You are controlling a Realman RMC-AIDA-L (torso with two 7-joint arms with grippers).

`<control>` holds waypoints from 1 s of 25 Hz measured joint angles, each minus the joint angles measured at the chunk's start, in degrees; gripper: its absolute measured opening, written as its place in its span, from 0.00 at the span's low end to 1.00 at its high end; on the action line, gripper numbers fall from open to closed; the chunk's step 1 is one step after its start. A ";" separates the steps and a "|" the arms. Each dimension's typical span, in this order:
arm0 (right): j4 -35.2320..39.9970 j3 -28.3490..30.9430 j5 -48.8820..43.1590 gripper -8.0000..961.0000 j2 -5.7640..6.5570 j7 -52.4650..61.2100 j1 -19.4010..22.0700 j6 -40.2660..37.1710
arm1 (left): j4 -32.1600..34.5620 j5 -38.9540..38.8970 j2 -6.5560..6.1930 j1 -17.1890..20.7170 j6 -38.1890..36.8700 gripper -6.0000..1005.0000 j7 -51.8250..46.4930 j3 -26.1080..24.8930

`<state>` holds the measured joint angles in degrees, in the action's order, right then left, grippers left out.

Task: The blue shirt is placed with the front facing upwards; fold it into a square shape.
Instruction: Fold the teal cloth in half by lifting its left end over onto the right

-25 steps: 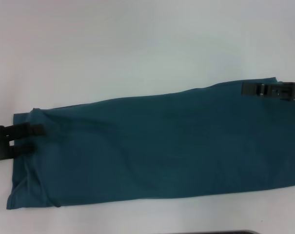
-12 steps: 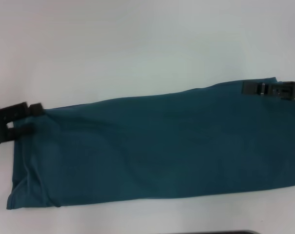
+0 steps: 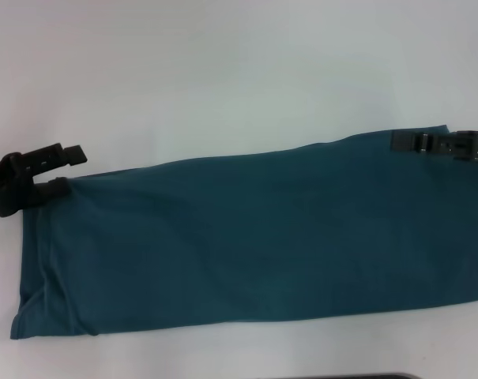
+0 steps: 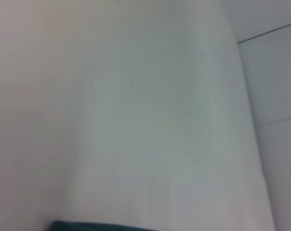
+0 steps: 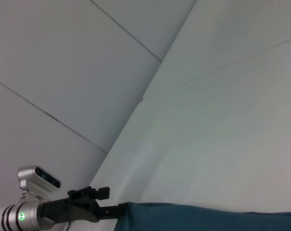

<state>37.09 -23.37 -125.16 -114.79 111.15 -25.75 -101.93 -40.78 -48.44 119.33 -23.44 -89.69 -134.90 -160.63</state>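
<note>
Head view: the blue shirt (image 3: 246, 237) lies folded into a long band across the white table (image 3: 223, 71), running from lower left to the right edge. At the left edge, the left gripper (image 3: 61, 167) has its fingers spread around the shirt's upper-left corner. At upper right, the right gripper (image 3: 408, 142) is over the shirt's top corner; its grip cannot be told.

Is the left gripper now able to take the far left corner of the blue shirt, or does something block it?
Probably yes. The left gripper sits at that corner of the blue shirt, one finger above the table, the other at the cloth edge. Nothing lies between. The right gripper is at the opposite end.
</note>
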 joint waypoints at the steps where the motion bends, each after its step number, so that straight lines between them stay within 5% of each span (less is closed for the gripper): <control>1: 0.00 0.03 -0.01 0.92 0.00 0.03 0.00 -0.06 | 0.23 0.24 -0.11 0.09 0.67 0.86 -0.02 0.10; 15: -0.09 0.11 -0.30 0.92 -0.09 0.55 0.11 0.09 | 0.71 1.21 -0.44 0.09 2.00 0.86 -0.08 2.04; 25: -0.50 0.17 -0.23 0.92 0.00 0.73 0.06 0.09 | -4.97 0.66 -1.35 4.71 -15.22 0.86 1.32 0.29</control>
<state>36.58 -23.20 -125.39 -114.79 111.88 -25.69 -101.84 -45.75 -47.79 117.99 -18.73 -104.91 -133.58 -160.34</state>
